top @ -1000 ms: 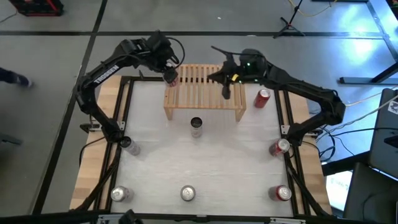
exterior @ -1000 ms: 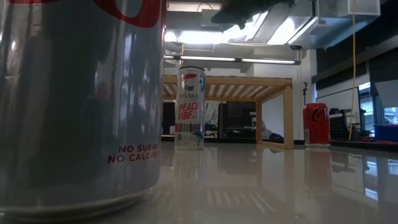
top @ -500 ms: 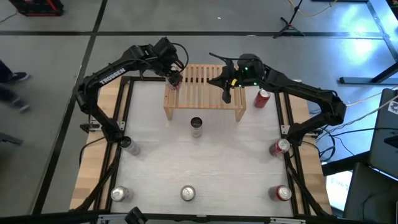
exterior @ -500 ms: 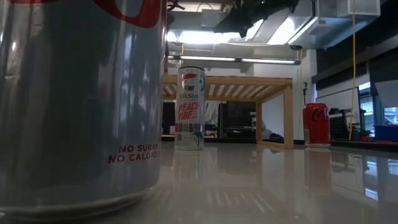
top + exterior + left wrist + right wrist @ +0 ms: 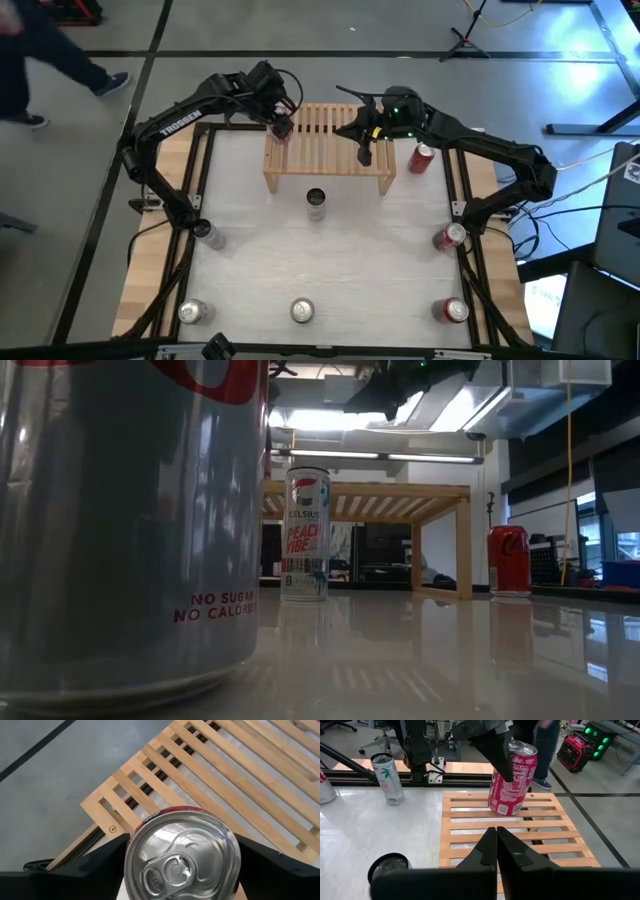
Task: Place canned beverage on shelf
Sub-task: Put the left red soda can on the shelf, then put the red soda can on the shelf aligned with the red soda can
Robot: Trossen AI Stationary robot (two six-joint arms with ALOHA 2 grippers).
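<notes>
The shelf is a low light-wood rack with a slatted top, standing at the table's far middle; the low view shows it too. A red canned beverage stands upright on the slats at the shelf's far left corner. My left gripper is opening around it. My right gripper is shut and hovers over the right part of the shelf, touching nothing. My left gripper is letting go of the red can, still between its two fingers, one on each side, below the rim. The fingers slant down from the table's far left. The can stands upright with its bottom on the shelf's slats.
A slim white can stands just in front of the shelf, and another red can stands to its right. Several more cans stand along the left, right and near edges. One silver can fills the left of the low view.
My left gripper has come down a little with the red can, onto the shelf's far left corner, and has then begun to open. A person has walked past on the floor beyond the table's far left.
</notes>
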